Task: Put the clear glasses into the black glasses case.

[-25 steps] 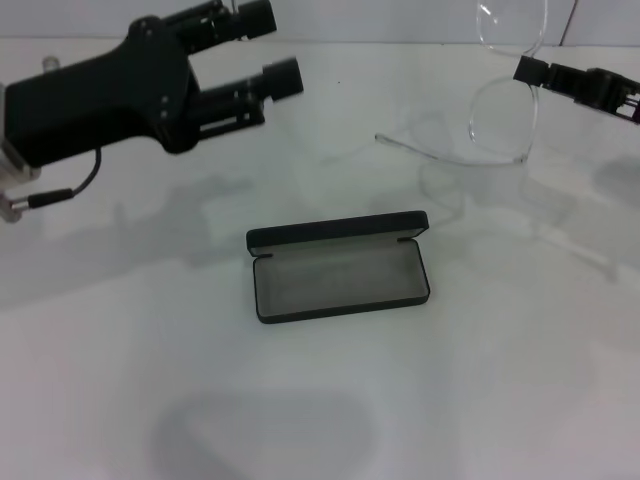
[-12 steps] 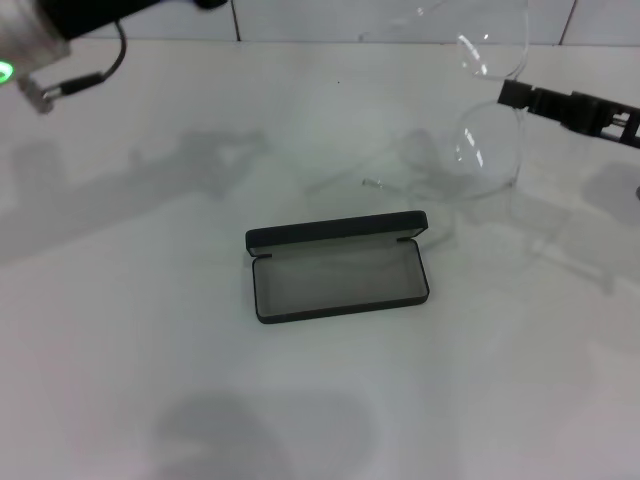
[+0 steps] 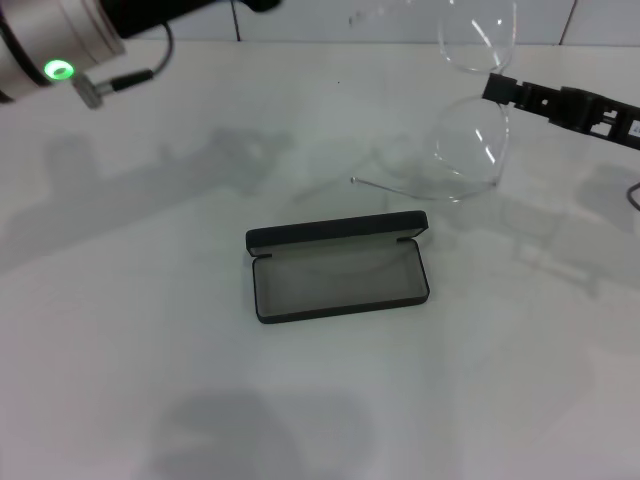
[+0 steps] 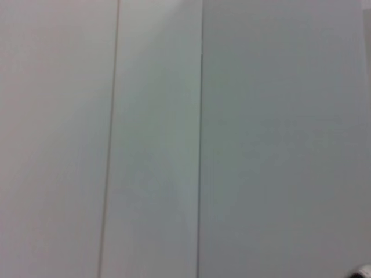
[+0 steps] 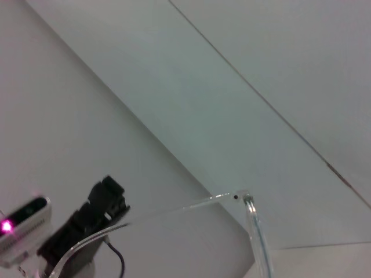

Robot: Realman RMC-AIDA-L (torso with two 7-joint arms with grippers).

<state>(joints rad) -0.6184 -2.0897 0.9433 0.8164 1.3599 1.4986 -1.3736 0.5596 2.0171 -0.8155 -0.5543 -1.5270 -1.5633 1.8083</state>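
Glasses (image 3: 470, 140) hang in the air above the far right part of the counter (image 3: 320, 400), clear of the surface, held up on edge so that one lens sits above the other. One thin clear arm sticks out from the lower lens toward the left, its tip just beyond the far edge of the case's lid. In the right wrist view the glasses (image 5: 174, 211) show only as a curved clear strip with a hinge and one arm, seen against pale wall panels.

The right gripper (image 3: 497, 87) reaches in from the right edge of the head view and is closed on the glasses at the bridge, between the two lenses; only the thin black fingertips and part of the finger frame show.

The case (image 3: 338, 267) lies open on the counter, near its middle, below and to the left of the glasses and well apart from them. Its lid stands up along the far side and the grey lining faces up with nothing in it.

The left arm is raised at the top left of the head view, with a green light on its silver wrist section. Its gripper is out of view there, and the left wrist view shows only wall panels. In the right wrist view the left arm (image 5: 75, 229) appears far off, but I cannot tell how its gripper is set.
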